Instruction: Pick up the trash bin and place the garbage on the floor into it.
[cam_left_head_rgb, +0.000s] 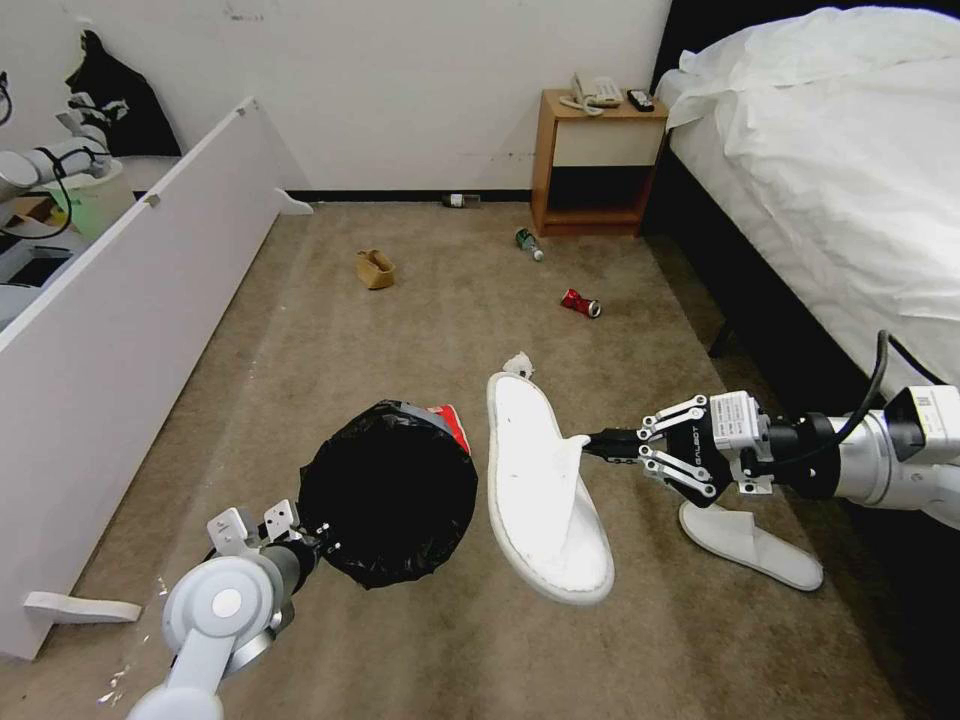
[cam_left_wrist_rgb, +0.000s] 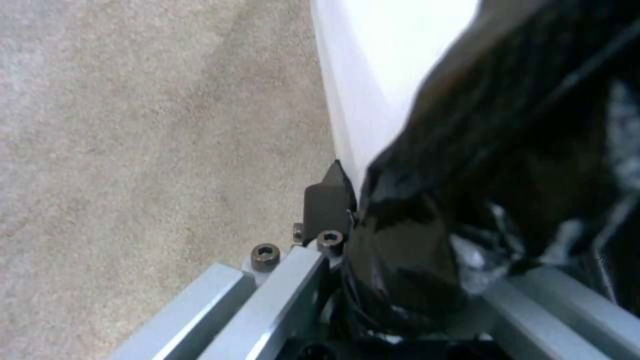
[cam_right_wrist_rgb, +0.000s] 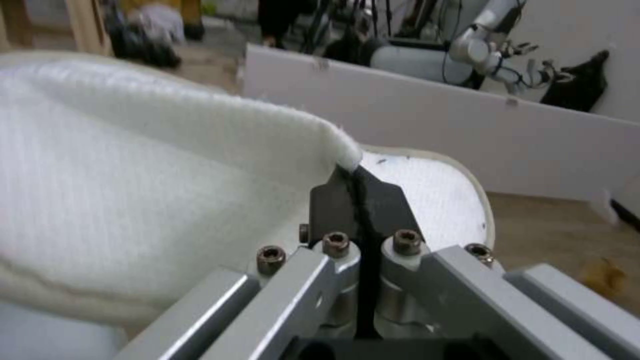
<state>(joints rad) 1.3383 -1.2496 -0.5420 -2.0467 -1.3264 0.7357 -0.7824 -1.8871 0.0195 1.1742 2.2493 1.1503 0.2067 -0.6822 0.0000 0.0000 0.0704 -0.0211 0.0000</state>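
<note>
Left end effector (cam_left_head_rgb: 305, 545) is gripping the trash bin (cam_left_head_rgb: 390, 495) by its bagged rim, while the right end effector (cam_left_head_rgb: 600, 443) is pinching 1 white slipper (cam_left_head_rgb: 540, 490) beside it.

Bedroom, bed (cam_left_head_rgb: 830, 170), nightstand (cam_left_head_rgb: 597, 165), carpet (cam_left_head_rgb: 400, 330)

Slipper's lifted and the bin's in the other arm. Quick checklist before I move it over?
1. Right pincer shut on slipper upper: ok.
2. Left pincer shut on bin rim: ok.
3. Bin mouth open toward the slipper: ok.
4. Slipper over the mouth: not ok, it hangs beside the bin.
5. Room left inside the bin: cannot tell; a red packet sits at the rim.
6. Floor litter remaining: not ok, second slipper, can.
</note>
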